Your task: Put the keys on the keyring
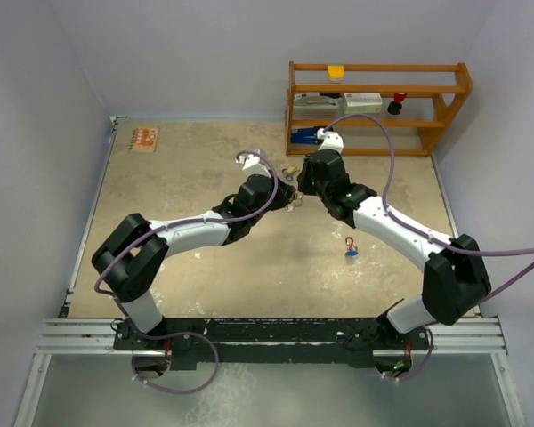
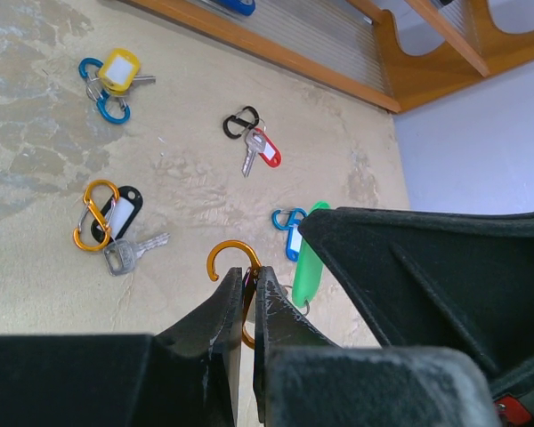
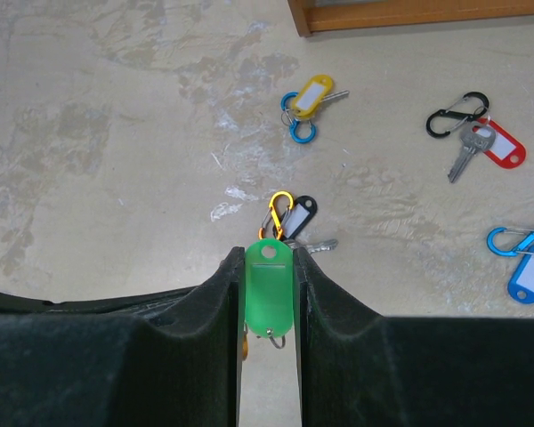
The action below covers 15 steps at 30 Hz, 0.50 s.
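Note:
My left gripper (image 2: 252, 276) is shut on an orange carabiner keyring (image 2: 231, 253), whose open hook sticks out above the fingertips. My right gripper (image 3: 268, 267) is shut on a green key tag (image 3: 268, 285), held flat between the fingers, with a small wire ring at its lower end; its key is hidden. In the left wrist view the green tag (image 2: 309, 267) hangs just right of the orange hook. In the top view both grippers (image 1: 295, 196) meet above the table's middle.
On the table lie a yellow-tag key on a blue clip (image 2: 116, 76), a red-tag key on a black clip (image 2: 256, 142), a black-tag key on an orange clip (image 2: 111, 222) and a blue tag on a blue clip (image 2: 289, 227). A wooden shelf (image 1: 374, 107) stands behind. A red-and-blue key set (image 1: 350, 247) lies nearer.

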{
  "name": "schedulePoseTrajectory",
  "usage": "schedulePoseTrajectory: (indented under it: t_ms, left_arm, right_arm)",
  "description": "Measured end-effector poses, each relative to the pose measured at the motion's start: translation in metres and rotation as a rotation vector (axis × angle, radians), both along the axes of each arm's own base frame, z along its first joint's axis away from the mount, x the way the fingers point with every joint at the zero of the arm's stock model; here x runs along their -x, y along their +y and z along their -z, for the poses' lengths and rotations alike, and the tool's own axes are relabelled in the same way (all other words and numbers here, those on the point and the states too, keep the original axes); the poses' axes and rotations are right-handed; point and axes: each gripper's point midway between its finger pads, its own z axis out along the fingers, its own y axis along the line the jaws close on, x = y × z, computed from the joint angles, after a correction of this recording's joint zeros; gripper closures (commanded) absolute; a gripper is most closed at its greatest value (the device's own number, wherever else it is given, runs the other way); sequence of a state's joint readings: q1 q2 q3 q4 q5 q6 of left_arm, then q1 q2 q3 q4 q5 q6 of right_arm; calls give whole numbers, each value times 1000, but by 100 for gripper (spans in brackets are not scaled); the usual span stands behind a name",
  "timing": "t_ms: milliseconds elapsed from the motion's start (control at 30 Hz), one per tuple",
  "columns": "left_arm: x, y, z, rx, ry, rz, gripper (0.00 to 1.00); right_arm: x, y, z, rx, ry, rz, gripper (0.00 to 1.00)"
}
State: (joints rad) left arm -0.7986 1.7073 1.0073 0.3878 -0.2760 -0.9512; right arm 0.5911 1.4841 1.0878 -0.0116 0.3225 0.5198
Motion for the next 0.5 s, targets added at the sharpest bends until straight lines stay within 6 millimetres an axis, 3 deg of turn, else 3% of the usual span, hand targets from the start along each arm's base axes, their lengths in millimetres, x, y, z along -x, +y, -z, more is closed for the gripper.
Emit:
schedulePoseTrajectory:
  t_ms: [500]
  left_arm:
    - [1,-1,18,-21,38,25,100]
  right_arm:
    - [0,1,-9,-10,-28,-17,80]
